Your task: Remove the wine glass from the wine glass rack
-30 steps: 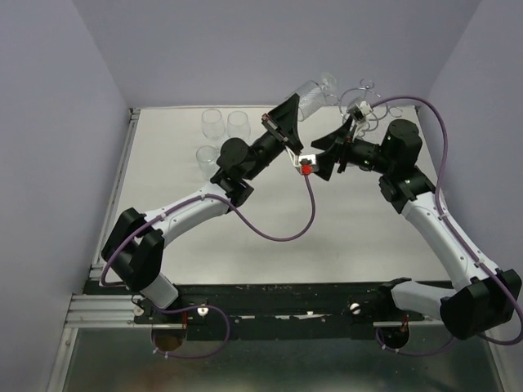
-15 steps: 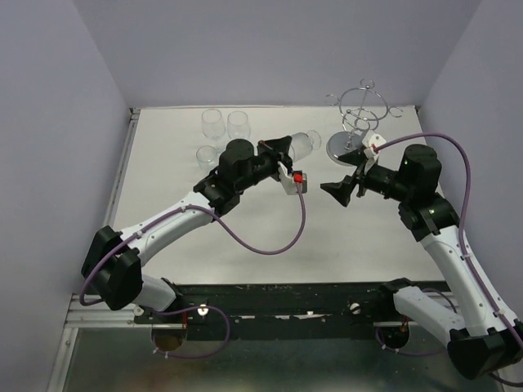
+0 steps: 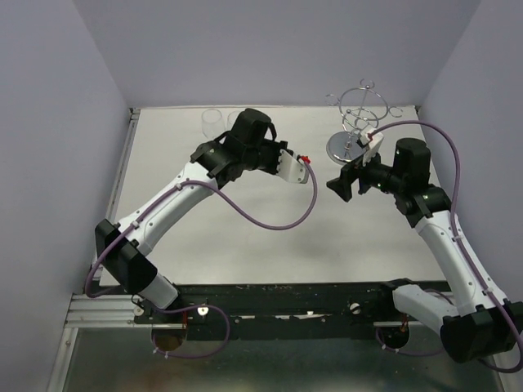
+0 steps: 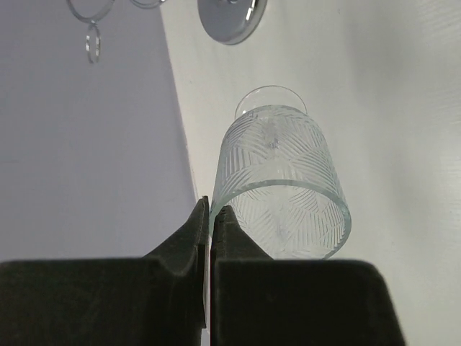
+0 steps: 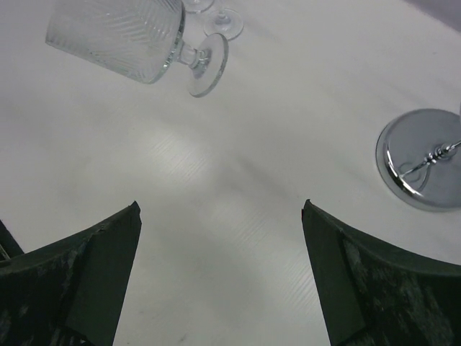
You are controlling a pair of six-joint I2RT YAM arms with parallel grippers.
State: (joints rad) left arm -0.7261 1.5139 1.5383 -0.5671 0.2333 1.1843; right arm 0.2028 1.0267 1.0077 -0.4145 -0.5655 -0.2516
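Top: wine glass rack (image 3: 343,147) just beyond right end effector (image 3: 339,186). Left wrist: left end effector (image 4: 209,220) clenched on wine glass (image 4: 281,180) rim, glass off rack, jutting ahead. Right wrist: right end effector released. Risk: thin rim pinch, glass may swivel, slip onto bench (image 4: 389,108).

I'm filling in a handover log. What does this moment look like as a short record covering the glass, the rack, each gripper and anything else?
glass: tilted, apart from the rack, pinched at its rim
rack: upright at the far right, no glass seen on it
left gripper: shut on the glass's rim
right gripper: open, holding nothing
other glasses: upright beyond the left arm
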